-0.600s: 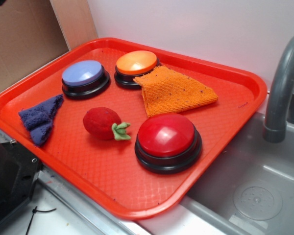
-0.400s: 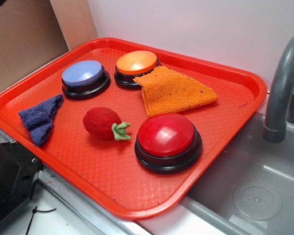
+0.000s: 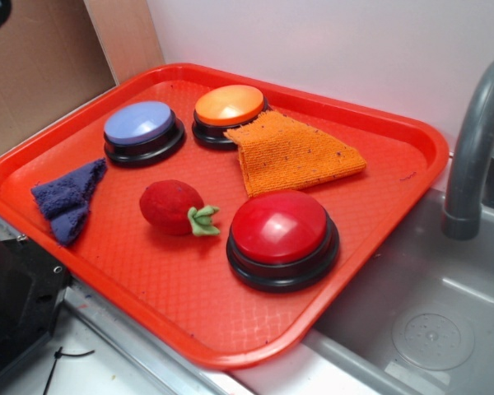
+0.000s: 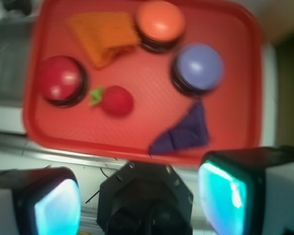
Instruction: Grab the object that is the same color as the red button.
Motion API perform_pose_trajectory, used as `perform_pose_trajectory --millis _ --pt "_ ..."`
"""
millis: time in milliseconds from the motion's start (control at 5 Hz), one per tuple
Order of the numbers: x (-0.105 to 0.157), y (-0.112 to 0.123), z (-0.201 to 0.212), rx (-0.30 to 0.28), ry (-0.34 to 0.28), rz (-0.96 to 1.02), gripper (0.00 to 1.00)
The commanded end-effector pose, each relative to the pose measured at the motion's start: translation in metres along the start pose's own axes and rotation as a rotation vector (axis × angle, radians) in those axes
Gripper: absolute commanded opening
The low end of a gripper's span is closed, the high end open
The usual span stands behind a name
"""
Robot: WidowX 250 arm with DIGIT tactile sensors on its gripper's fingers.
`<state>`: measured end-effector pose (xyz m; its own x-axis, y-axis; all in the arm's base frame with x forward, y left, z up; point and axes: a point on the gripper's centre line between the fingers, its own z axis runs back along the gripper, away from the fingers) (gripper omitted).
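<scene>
Tool [image 4: 142,193]: released, jaws wide, high above the tray's [image 4: 137,142] near edge.
Strawberry [image 4: 116,100]: ahead, slightly left.
Axis: crosswise, stem toward red button [image 4: 60,79].

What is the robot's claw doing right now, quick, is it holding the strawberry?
Gripper: open and empty, up above the near edge of the tray. The strawberry lies untouched on the tray.

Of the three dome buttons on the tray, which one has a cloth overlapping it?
The orange button at the back of the tray: the orange cloth overlaps its base. The red button stands clear of both cloths; the tip of the purple cloth just reaches the blue-lilac button's base.
</scene>
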<state>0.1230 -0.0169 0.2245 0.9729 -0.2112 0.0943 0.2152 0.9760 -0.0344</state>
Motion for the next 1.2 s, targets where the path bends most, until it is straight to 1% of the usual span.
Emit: perform_pose_trajectory --millis 0,200,400,600,800,1000 --pt "0.025 -0.003 -0.034 -0.049 -0.063 -0.490 1.00" --pt "0.029 -0.007 -0.057 -0.024 -0.067 -0.745 1.00" --pt "0.038 -0.008 -0.099 -0.005 -0.055 -0.890 1.00" --pt "0.041 -0.003 -0.137 0.005 -0.006 -0.906 1.00" --pt "0.048 -0.003 -0.173 -0.041 0.033 -0.949 1.00" --pt "0.052 -0.007 -0.195 -0.052 0.068 -0.990 1.00"
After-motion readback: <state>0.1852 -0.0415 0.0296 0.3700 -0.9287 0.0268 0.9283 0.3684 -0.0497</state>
